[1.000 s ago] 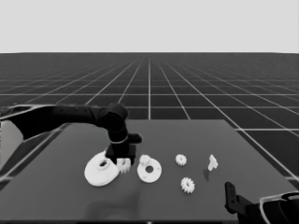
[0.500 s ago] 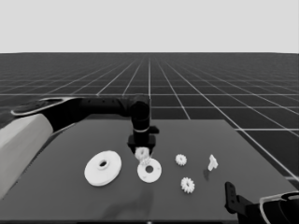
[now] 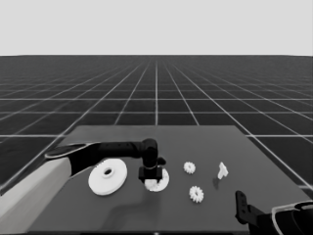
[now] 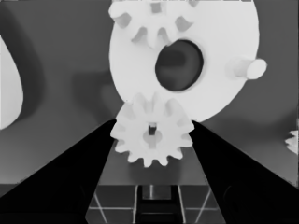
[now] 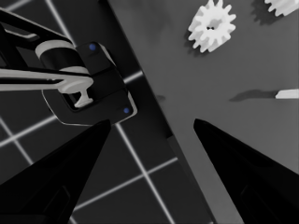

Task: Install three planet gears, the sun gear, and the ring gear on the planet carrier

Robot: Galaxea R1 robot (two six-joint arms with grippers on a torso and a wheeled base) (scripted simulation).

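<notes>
In the head view, your left hand (image 3: pixel 150 176) sits low over the smaller round part (image 3: pixel 157 180) at the frame's centre. Half a second ago it hung higher and further back, and a second ago it was at the larger round part (image 3: pixel 107 176), which lies left of centre on the worktop (image 3: pixel 205 142). Two gears (image 3: pixel 189 168) (image 3: pixel 196 194) and the thin white piece (image 3: pixel 222 170) lie to the right, unmoved. Your right hand (image 3: pixel 240 205) waits at the lower right corner.

In the left wrist view, the hand grips a gear (image 4: pixel 152 135) at the smaller round part's edge, where another gear (image 4: pixel 156 21) already sits.

In the right wrist view, the right hand's fingers (image 5: pixel 233 163) stand apart, empty, over the worktop's corner.
</notes>
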